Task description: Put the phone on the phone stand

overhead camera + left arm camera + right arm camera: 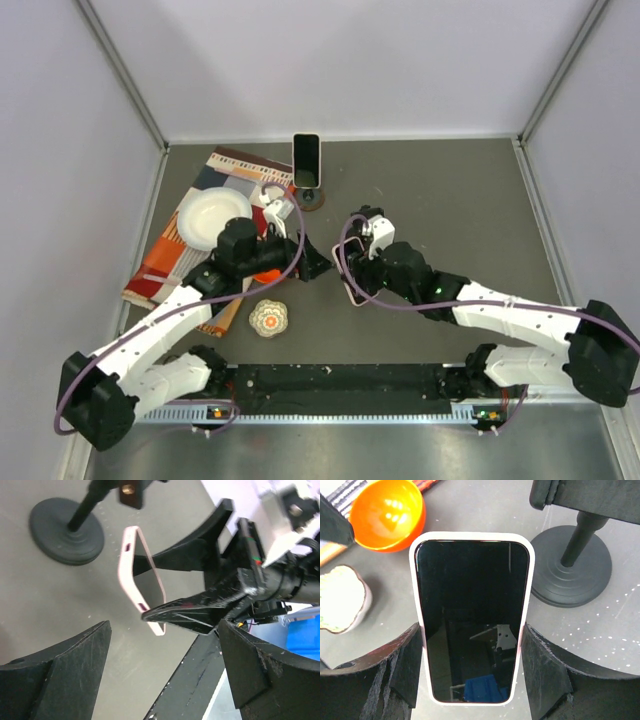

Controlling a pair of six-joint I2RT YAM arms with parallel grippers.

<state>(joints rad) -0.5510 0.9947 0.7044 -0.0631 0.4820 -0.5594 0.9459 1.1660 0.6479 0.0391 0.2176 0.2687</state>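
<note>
White walls (pixel 350 60) are closing in a dark grey table (pixel 450 200) on three sides. The two arms are reaching in from the near edge, the left arm (pixel 160 340) angling inward from the left and the right arm (pixel 510 320) from the right, their ends meeting near the middle of the table. A striped cloth (pixel 165 265) is lying at the left, partly under the left arm, and a white plate (pixel 213 215) is sitting on it.

The phone stand (pixel 313 198) is standing on its round black base toward the far side, near the cloth's corner, with its head rising above the base. The phone (pixel 472 620), dark-screened in a pale case, is being held well short of that base and is not on the stand. The right fingers (pixel 555 670) are clamping it by its two long edges, one finger on each side. Whether its lower end is touching the table cannot be told.

The left fingers (pixel 55 675) are spreading wide with nothing between them, facing the held phone from close by.

An orange bowl (pixel 387 515) is sitting by the cloth's edge, mostly hidden by the left arm from above. A small flower-patterned dish (pixel 269 318) is resting on the bare table nearer the arm bases.
</note>
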